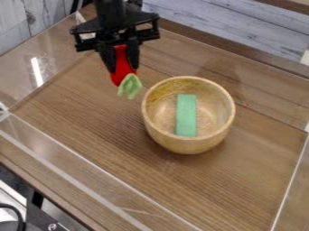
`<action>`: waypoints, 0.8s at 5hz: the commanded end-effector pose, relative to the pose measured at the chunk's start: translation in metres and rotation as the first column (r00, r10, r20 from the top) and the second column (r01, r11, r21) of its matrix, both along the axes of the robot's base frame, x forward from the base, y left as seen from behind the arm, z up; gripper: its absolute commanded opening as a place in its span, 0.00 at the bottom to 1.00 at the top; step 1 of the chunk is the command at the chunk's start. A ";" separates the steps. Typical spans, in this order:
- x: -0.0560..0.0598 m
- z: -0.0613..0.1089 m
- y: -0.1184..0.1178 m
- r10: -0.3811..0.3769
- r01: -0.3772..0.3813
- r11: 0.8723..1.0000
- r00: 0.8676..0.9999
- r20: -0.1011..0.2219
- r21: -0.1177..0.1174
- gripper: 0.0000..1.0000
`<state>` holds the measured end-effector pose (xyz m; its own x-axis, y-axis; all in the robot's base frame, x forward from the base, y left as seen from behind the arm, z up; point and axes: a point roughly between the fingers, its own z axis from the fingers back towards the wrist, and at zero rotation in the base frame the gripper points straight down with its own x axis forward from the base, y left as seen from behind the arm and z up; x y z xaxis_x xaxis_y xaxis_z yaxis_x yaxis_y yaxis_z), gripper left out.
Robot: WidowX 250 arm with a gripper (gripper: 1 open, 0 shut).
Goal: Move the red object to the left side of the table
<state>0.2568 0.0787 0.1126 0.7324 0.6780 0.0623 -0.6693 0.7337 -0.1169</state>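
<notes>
My gripper [121, 61] hangs over the table [85, 144], pointing down and shut on the red object [123, 69]. The small red toy dangles between the black fingers, its light green leafy tip [128, 86] at the bottom, clear of the tabletop. It sits just left of the wooden bowl [187, 135] and above the level of the bowl's rim.
A green rectangular block [186, 115] lies inside the wooden bowl at mid-table. Low clear acrylic walls [54, 149] run round the tabletop. A folded clear piece [97, 30] stands at the far left corner.
</notes>
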 end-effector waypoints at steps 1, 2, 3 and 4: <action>0.014 0.002 0.017 0.039 -0.041 0.999 0.998 0.048 0.027 0.00; 0.021 -0.010 0.029 0.091 -0.092 0.995 0.995 0.045 0.029 0.00; 0.026 -0.021 0.040 0.136 -0.137 0.990 0.990 0.036 0.031 0.00; 0.032 -0.033 0.049 0.169 -0.170 0.985 0.985 0.025 0.038 0.00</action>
